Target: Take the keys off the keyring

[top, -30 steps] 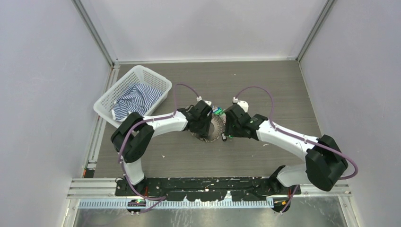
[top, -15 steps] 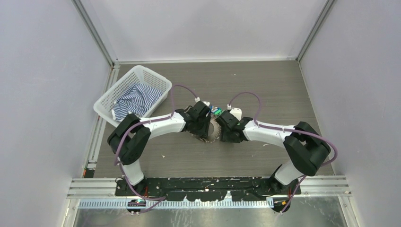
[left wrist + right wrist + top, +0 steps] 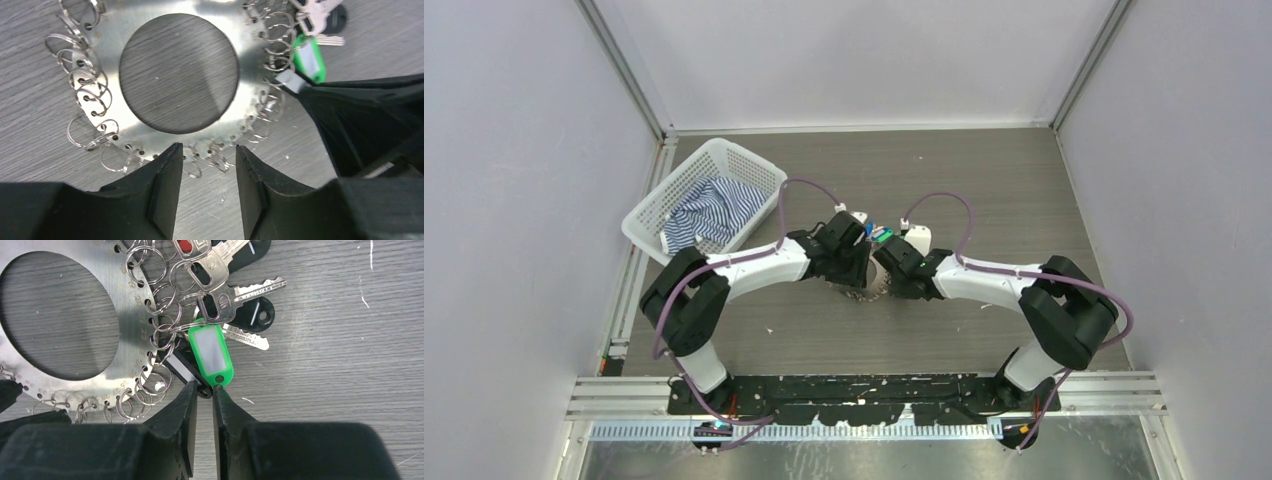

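The keyring (image 3: 250, 75) is a flat silvery disc with an open centre and many small split rings round its rim; it lies on the table and also shows in the top view (image 3: 877, 280) and the right wrist view (image 3: 131, 325). The keys (image 3: 225, 295) are bunched at its edge with a green tag (image 3: 210, 355), black heads and a red tag. My left gripper (image 3: 209, 152) is open, its fingertips either side of the ring's near rim. My right gripper (image 3: 204, 390) is closed on the end of a black tag (image 3: 182, 367) beside the green tag.
A white mesh basket (image 3: 656, 200) holding a striped cloth (image 3: 714, 208) stands at the back left. Both arms meet at the table's middle, the right gripper (image 3: 360, 120) close beside the ring in the left wrist view. Grey walls enclose the table.
My right arm has pushed left toward the ring's key side, its elbow swinging in. My left arm has shifted slightly and stays at the ring.
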